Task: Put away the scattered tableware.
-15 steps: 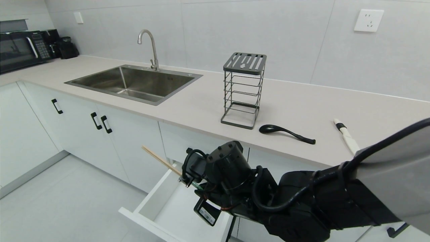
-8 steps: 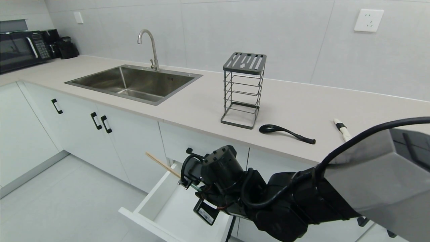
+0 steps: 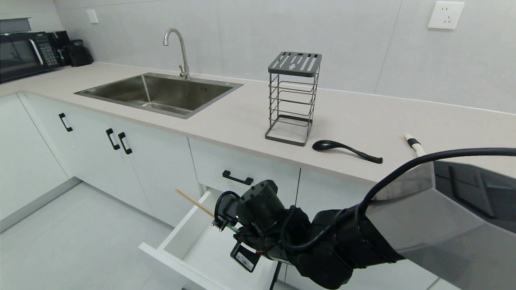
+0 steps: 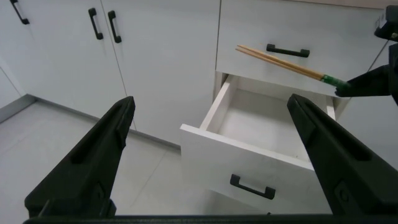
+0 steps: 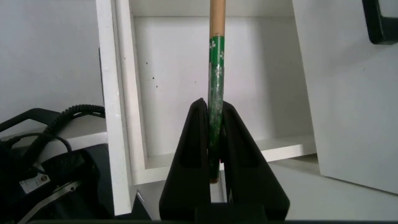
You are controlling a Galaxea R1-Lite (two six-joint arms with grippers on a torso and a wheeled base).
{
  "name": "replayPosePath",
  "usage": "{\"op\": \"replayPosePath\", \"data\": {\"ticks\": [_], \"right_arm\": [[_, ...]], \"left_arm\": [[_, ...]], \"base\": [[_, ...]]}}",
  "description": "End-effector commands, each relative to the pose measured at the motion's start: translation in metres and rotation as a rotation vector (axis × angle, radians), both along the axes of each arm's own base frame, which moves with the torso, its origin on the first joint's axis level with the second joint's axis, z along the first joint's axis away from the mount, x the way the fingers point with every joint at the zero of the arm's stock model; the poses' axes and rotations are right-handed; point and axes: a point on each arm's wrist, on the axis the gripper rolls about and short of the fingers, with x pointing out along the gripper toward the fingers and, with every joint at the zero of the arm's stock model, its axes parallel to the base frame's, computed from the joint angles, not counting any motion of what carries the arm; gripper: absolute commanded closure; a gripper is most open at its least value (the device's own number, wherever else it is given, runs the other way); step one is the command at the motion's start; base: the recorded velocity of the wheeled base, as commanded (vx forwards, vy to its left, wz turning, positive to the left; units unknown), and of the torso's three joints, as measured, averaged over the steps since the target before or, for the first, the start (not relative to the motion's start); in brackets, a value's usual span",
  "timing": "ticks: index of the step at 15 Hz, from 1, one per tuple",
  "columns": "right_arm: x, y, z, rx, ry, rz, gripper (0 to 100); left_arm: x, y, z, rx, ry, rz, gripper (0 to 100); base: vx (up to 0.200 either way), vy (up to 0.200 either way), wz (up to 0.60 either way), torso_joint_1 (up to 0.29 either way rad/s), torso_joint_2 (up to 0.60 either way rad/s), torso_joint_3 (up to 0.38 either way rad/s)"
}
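Wooden chopsticks (image 5: 216,56): pinched in right gripper (image 5: 214,112), now lower over open drawer (image 3: 161,255) (camera shifted too).
Left gripper (image 4: 211,106): fingers spread.

Chopsticks (image 3: 196,202) over drawer (image 3: 174,235); spoon (image 3: 346,149) right of rack (image 3: 293,98)

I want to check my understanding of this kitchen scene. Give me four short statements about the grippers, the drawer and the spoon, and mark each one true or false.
1. The right gripper is shut on the chopsticks. True.
2. The drawer is closed. False: it is pulled open, with the chopsticks held above it.
3. The black spoon lies in the sink. False: it lies on the countertop, beside the wire rack.
4. The left gripper is open and holds nothing. True.
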Motion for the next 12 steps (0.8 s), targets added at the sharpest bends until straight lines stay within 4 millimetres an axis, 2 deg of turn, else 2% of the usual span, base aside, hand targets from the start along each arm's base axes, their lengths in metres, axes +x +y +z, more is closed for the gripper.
{"op": "replayPosePath", "data": {"ticks": [1, 4, 8, 12], "right_arm": [[0.004, 0.002, -0.006, -0.008, 0.003, -0.007, 100], [0.009, 0.001, -0.013, -0.019, 0.009, -0.015, 100], [0.016, 0.003, -0.025, -0.030, 0.019, -0.022, 100], [0.017, 0.004, -0.032, -0.040, 0.026, -0.024, 100]], "left_arm": [[0.000, 0.000, 0.000, 0.001, 0.003, 0.001, 0], [0.000, 0.000, 0.000, -0.001, 0.003, 0.001, 0], [0.000, 0.000, 0.000, -0.001, 0.001, -0.001, 0], [0.000, 0.000, 0.000, -0.001, 0.001, 0.001, 0]], "base": [[0.000, 0.000, 0.00, -0.115, 0.20, 0.119], [0.000, 0.000, 0.00, -0.170, 0.32, 0.150], [0.000, 0.000, 0.00, -0.048, 0.09, 0.043], [0.000, 0.000, 0.00, -0.144, 0.28, 0.124]]}}
